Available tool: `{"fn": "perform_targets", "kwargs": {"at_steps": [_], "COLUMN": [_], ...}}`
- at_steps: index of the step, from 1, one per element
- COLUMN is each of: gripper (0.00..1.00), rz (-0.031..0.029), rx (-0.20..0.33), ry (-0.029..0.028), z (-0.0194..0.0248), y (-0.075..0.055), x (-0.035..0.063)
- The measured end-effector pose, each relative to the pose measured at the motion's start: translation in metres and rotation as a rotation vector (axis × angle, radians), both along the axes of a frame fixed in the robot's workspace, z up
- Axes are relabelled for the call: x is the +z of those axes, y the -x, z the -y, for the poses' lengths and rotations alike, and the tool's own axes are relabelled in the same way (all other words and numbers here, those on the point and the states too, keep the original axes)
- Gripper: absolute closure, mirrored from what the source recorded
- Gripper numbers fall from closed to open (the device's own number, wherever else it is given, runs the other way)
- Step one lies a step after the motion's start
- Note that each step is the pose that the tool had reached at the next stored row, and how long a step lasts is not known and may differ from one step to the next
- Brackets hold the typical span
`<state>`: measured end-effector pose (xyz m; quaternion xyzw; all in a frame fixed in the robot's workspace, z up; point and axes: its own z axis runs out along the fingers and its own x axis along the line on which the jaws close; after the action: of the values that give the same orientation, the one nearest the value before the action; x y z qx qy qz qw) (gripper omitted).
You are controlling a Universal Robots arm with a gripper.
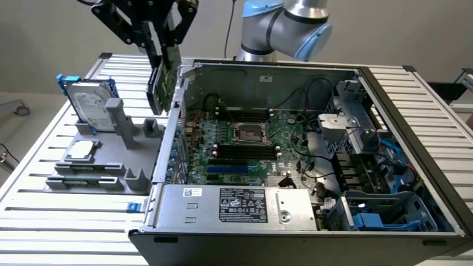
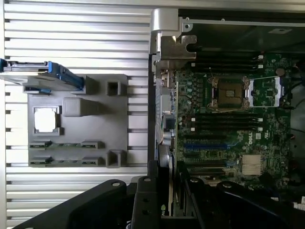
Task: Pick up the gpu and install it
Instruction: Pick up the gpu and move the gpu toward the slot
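- Between the two jaws of the black robot gripper (image 1: 163,51), the gpu (image 1: 163,83), a slim rectangular card with a green circuit-board face and a dark cover, hangs on edge in the air, touching nothing else.
- Pick-up looks done: the card is off the grey plastic parts tray (image 1: 111,166), which sits below the jaws and off to one side and holds a silver hard drive in a blue frame (image 1: 92,108).
- Installing is left to do: the card's lower edge hangs just above the side wall of the open grey metal computer case (image 1: 168,155), not yet down inside it.
- Below and beyond the jaws, on the case side, lies the green motherboard (image 1: 244,149); its blue expansion slots (image 1: 229,166) stand bare, none taking the card.
- Jaws stand part-way closed and clamped on the card's upper end, one pressing each flat face.
- Seen from the wrist, the gripper (image 2: 164,202) holds the gpu (image 2: 164,157) edge-on, running along the case wall, with the blue expansion slots (image 2: 205,145) just to the motherboard side of it.
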<state>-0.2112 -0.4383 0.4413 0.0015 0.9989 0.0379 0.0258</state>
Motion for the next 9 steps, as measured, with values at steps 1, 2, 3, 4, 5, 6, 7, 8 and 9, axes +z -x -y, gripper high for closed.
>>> {"fn": "perform_targets", "kwargs": {"at_steps": [1, 2, 3, 4, 5, 6, 7, 8, 9], "gripper": [0.74, 0.74, 0.74, 0.74, 0.74, 0.74, 0.74, 0.74, 0.74], "rz": [-0.0002, -0.0003, -0.0004, -0.0007, -0.0009, -0.0013, -0.0016, -0.0019, -0.0024], "rx": [0.000, 0.000, 0.000, 0.000, 0.000, 0.000, 0.000, 0.000, 0.000], "ry": [-0.0022, -0.0041, -0.0060, -0.0074, -0.0088, -0.0098, -0.0107, -0.0112, -0.0117], "z": [0.0004, 0.0008, 0.0012, 0.0016, 0.0021, 0.0025, 0.0029, 0.0033, 0.0038], "y": [-0.005, -0.009, -0.014, -0.018, -0.023, -0.027, -0.032, -0.036, -0.041], "x": [0.0002, 0.0005, 0.0005, 0.0007, 0.0006, 0.0007, 0.0006, 0.0007, 0.0006]}}
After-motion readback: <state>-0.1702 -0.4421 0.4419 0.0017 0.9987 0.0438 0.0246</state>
